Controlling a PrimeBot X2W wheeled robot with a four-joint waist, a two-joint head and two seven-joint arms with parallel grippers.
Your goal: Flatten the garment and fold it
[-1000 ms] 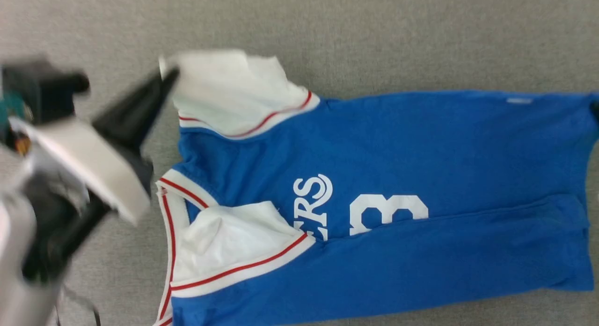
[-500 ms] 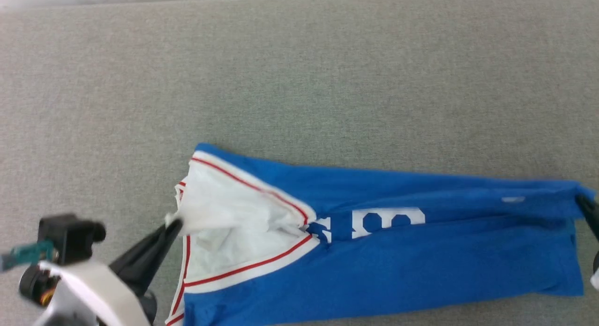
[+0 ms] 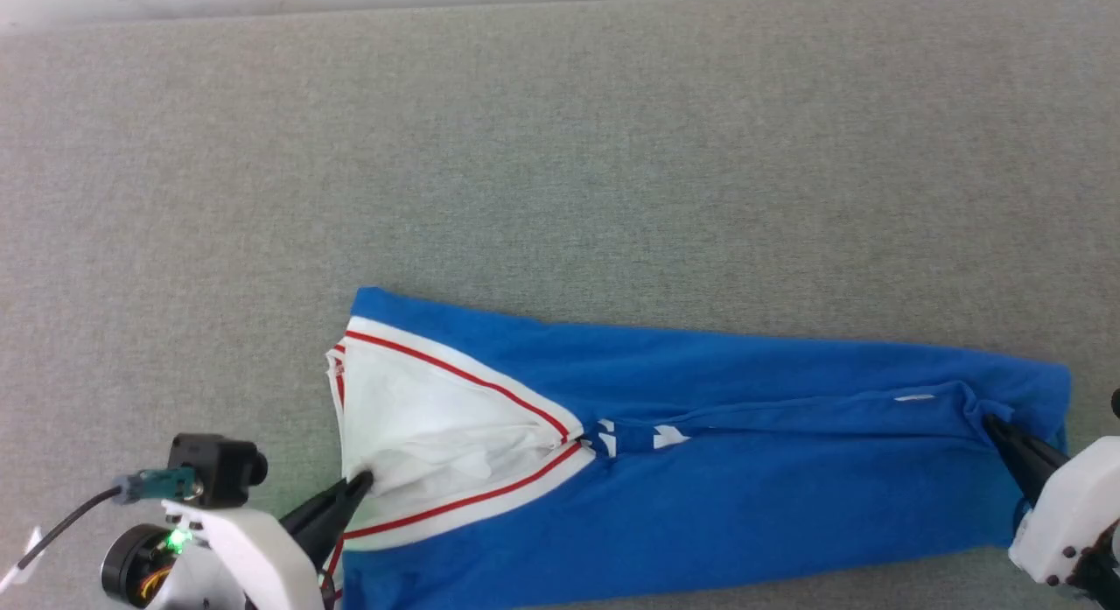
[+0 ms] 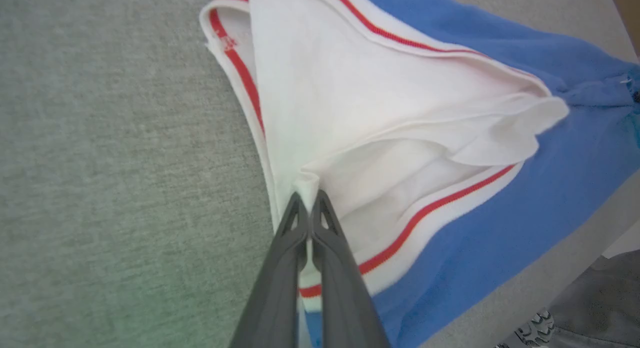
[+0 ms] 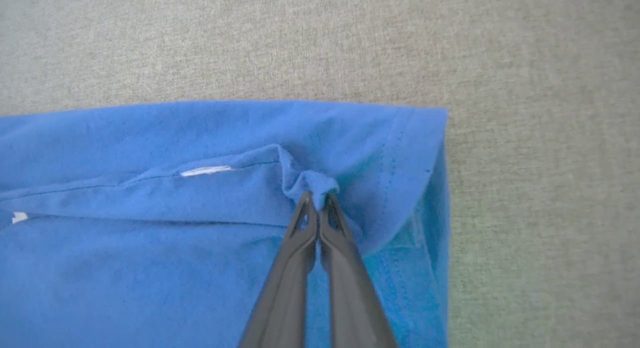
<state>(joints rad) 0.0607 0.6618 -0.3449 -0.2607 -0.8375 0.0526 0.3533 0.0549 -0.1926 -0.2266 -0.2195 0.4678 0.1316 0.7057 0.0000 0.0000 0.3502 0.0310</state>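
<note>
Now the left gripper (image 4: 309, 198) pinches the garment's (image 3: 744, 487) white sleeve at its tips; the right gripper (image 5: 317, 198) pinches a blue hem fold.

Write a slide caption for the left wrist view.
Left gripper shut on a pinch of white sleeve of the garment, which lies on the grey surface.

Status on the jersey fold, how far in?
Done: the garment lies doubled lengthwise on the grey mat, number mostly hidden. In hand: left hand pinches the white sleeve, right hand pinches the hem, both shut. Remaining: release, smooth the sleeve bunching, likely fold crosswise.
</note>
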